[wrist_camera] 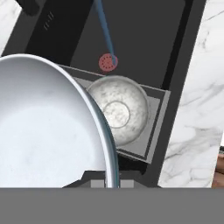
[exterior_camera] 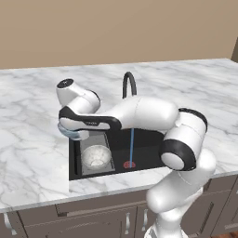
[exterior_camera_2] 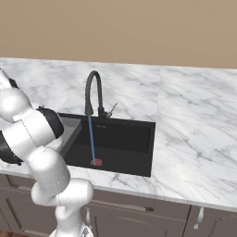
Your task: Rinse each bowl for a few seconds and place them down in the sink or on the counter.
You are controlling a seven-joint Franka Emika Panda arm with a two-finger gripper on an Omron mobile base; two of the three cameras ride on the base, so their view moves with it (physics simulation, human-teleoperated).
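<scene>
While water runs, the gripper holds the white-and-blue bowl clamped by its rim.
Bowl hangs over the sink's left edge; the speckled bowl sits upright on the grey tray, beside the stream hitting the red drain.

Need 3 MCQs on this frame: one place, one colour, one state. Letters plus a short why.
1. Where is the speckled bowl?
A. on the grey tray in the sink
B. on the counter
C. under the faucet stream

2. What colour is the drain ring?
A. blue
B. red
C. white

3. What is the state of the faucet?
A. off
B. running onto the held bowl
C. running onto the drain

Answers:
1 A: it sits on the ridged tray at the basin's left end.
2 B: the ring shows red in all views.
3 C: the stream lands at the drain, while the gripper holds the blue bowl off to the side.
</scene>
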